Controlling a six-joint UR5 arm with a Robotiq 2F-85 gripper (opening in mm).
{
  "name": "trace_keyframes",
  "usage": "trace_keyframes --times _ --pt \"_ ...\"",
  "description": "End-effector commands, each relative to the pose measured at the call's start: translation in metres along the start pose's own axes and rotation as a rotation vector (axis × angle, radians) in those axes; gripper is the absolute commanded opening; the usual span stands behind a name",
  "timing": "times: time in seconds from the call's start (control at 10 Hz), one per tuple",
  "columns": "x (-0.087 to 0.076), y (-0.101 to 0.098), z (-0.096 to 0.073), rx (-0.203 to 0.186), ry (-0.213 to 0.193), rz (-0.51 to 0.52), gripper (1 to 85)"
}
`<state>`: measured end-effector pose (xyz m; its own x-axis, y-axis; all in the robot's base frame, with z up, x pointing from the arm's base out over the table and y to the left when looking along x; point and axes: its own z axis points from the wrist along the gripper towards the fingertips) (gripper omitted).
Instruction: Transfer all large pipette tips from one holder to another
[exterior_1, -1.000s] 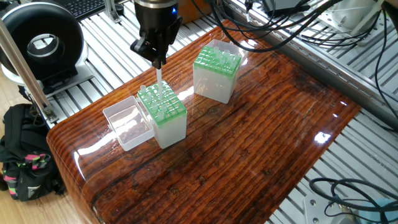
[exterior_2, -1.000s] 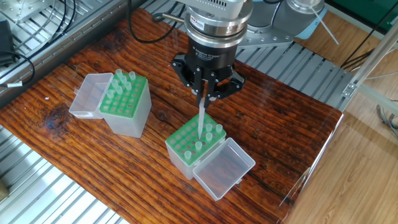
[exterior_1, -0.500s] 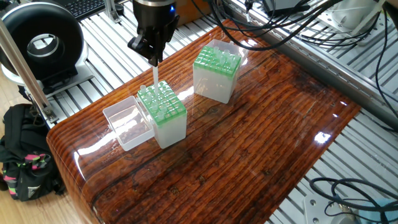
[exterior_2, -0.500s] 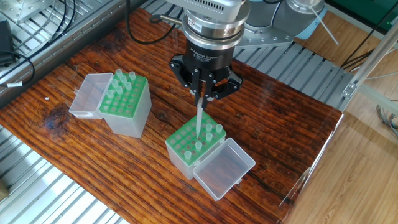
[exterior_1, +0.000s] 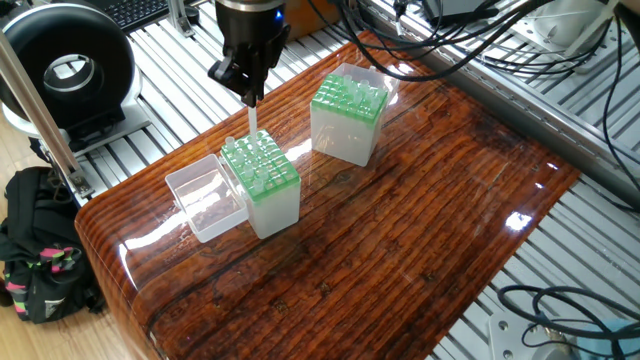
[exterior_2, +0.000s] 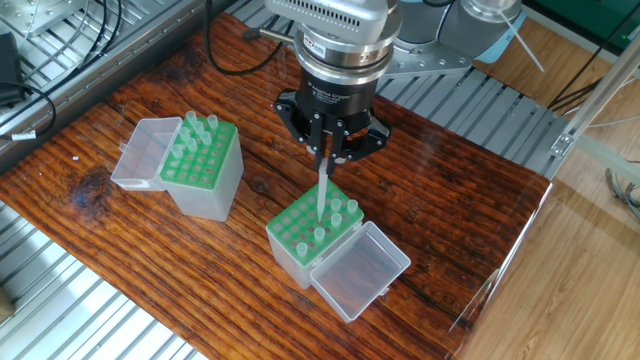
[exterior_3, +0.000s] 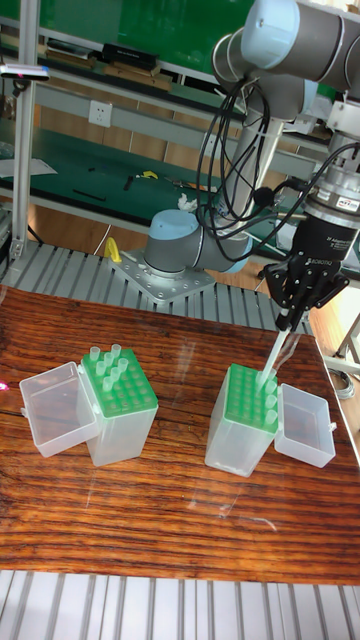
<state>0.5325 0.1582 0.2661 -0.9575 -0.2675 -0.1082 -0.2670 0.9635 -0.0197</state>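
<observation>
— On the left of the surface (exterior_2: 450, 230), what do you see?

— From the other fixed view, a green-topped holder (exterior_2: 203, 166) with several large pipette tips (exterior_2: 199, 127) standing along its far edge, lid (exterior_2: 143, 155) folded open beside it.

— And to the right?

— The second holder (exterior_2: 313, 238), a few tips seated in it. Above it the pincer (exterior_2: 326, 153) is clamped on one tip (exterior_2: 322, 195).

— What has changed?

— Over the last second the held tip has barely moved and hangs with its point just over the green grid, or barely in a hole; I cannot tell which. I judge this one transfer unfinished, with more tips to go.

— Any writing?

— Print rings the wrist collar, but too small to read. No labels on the holders.
</observation>
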Motion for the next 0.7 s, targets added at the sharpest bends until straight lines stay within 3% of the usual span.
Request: trace_keyframes --times 0.0,0.2,0.6 --pt "-0.0032 0.0006 0.0023 -0.009 -0.005 -0.005 1.0" --pt "-0.005 -0.0021 0.005 -0.01 -0.01 -0.009 1.0" --pt "-0.008 0.0062 0.0089 -0.045 -0.012 -0.015 3.7"
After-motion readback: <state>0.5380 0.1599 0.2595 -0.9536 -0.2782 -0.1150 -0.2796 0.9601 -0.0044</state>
